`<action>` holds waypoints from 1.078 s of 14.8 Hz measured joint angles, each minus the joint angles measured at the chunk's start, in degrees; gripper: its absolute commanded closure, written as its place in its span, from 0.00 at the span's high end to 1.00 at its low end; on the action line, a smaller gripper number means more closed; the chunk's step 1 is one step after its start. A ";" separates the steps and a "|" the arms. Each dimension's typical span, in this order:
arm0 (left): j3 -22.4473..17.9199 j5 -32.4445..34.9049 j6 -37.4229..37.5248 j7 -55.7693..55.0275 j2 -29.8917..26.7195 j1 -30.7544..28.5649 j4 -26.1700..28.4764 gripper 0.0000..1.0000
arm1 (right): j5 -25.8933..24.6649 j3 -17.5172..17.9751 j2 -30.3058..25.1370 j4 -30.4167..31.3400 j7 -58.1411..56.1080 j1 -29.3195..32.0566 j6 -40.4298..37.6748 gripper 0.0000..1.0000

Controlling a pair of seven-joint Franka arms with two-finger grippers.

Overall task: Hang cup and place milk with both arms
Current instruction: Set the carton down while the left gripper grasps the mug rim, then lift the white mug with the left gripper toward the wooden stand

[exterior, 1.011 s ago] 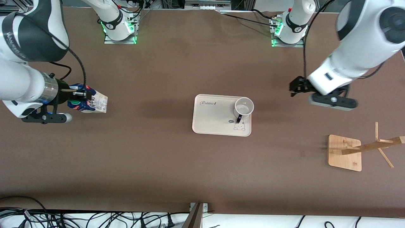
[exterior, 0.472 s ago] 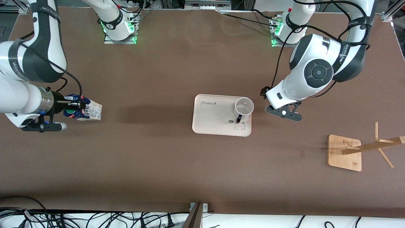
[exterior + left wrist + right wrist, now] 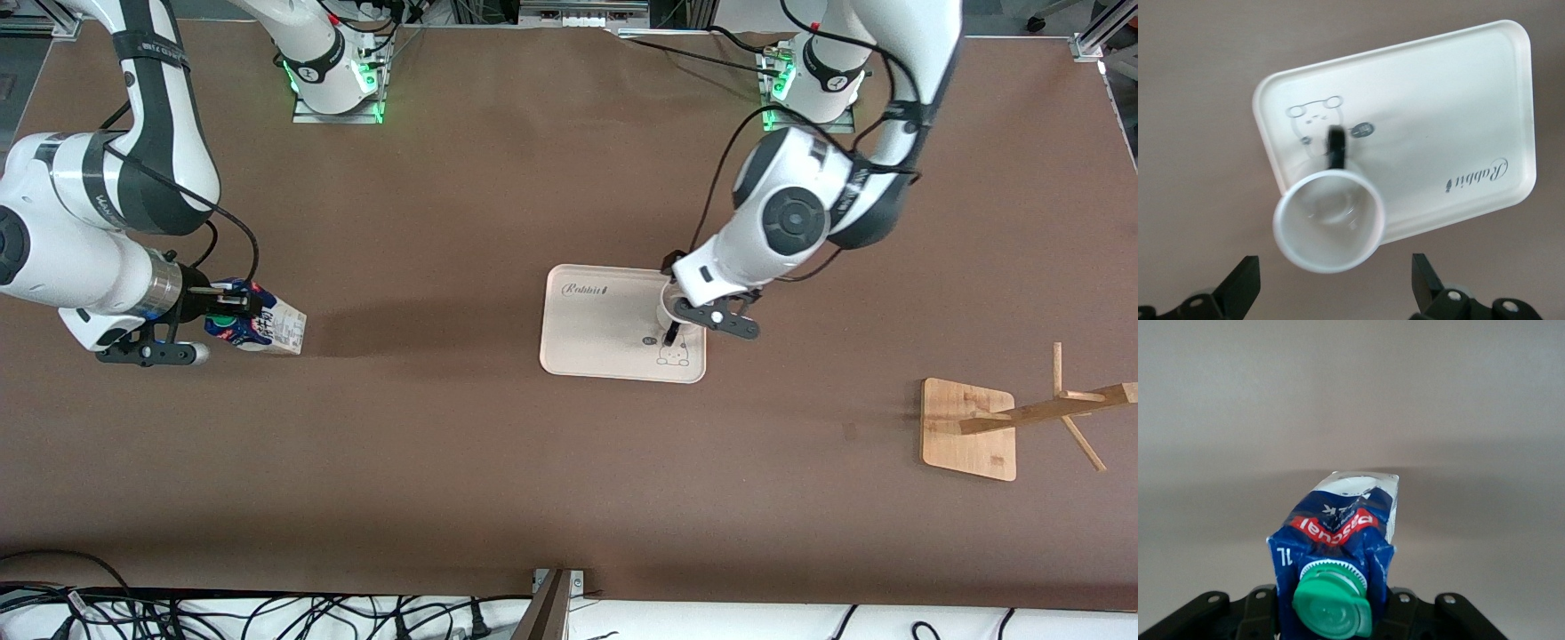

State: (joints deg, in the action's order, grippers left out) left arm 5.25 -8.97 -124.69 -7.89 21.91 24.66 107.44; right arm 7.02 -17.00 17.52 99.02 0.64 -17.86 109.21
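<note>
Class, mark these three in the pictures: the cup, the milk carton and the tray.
cup (image 3: 1328,220), left wrist view, inside of its open bowl.
milk carton (image 3: 1338,530), right wrist view, blue and red upper panel.
tray (image 3: 591,320), front view, bare floor.

The cup (image 3: 683,313) is sitting upright on the tray (image 3: 596,333) just right of the frame's centre, white, mouth open to the ceiling, its thin black handle (image 3: 670,335) pointing toward the lower edge. The milk (image 3: 258,324) is hanging tilted at mid-left, dark blue top with red-orange marks, white lower sides, green cap (image 3: 1333,600) facing the right gripper (image 3: 222,307) clamping it.
</note>
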 measured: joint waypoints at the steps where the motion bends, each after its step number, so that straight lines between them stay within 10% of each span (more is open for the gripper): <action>1: 0.41 0.00 -3.85 -0.64 0.56 1.08 2.24 1.00 | 0.01 0.01 -0.29 1.16 0.00 -0.03 2.00 0.39; 6: 0.58 0.00 -11.28 -0.86 3.32 2.72 5.20 1.00 | 0.01 0.32 -0.66 5.30 -0.89 -0.11 4.97 0.39; 9: 0.61 0.33 -12.76 -0.69 4.77 3.18 5.22 0.03 | 0.01 0.49 -0.66 6.91 -5.41 -0.17 4.89 0.39; 16: -0.11 9.40 -13.83 -0.52 5.91 4.19 4.60 0.00 | 0.01 0.51 -0.70 7.17 -10.21 -0.25 4.13 0.39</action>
State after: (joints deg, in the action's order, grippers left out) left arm 5.14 0.43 -138.52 -8.41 27.82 28.84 112.04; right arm 7.03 -16.48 16.81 106.19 -9.57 -18.12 113.34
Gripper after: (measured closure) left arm 0.731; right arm 0.608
